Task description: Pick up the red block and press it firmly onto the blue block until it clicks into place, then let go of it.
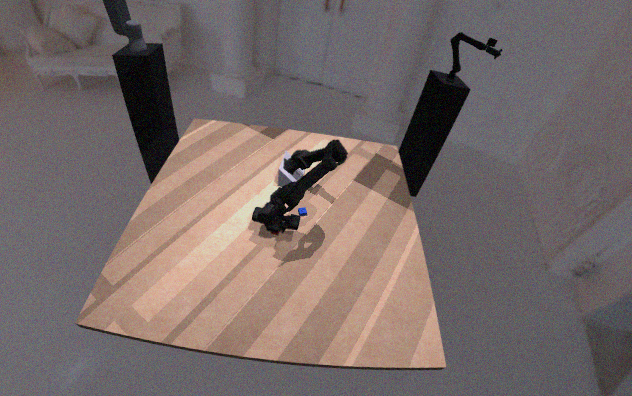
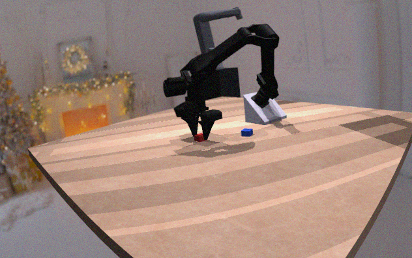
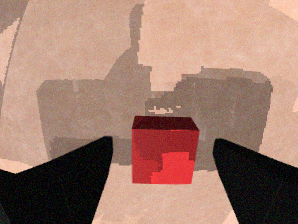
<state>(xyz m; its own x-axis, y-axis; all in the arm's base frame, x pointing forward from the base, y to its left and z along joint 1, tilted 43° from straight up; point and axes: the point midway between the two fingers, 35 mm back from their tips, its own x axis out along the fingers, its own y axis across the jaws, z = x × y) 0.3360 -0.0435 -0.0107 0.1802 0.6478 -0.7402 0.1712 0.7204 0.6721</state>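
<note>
On wood [image 1: 240, 280] [image 2: 228, 182] [image 3: 240, 30], grasp underway: pincer [image 1: 275, 229] [image 2: 201, 137] [image 3: 164, 145] apart around red block [image 1: 276, 232] [image 2: 199, 137] [image 3: 163, 155]; next, squeeze, then lift.

The arm [image 1: 312, 181] [image 2: 228, 52] is matte black all over, built of slim, straight-edged links joined by bulkier, rounded knuckles; a stubby black cylinder [image 2: 175, 86] juts from the wrist section; the hand [image 1: 286, 229] [image 2: 201, 137] [image 3: 164, 145] is black too, with two broad-shouldered, wedge-shaped fingers that narrow to small blunt tips, their faces plain and dark
</note>
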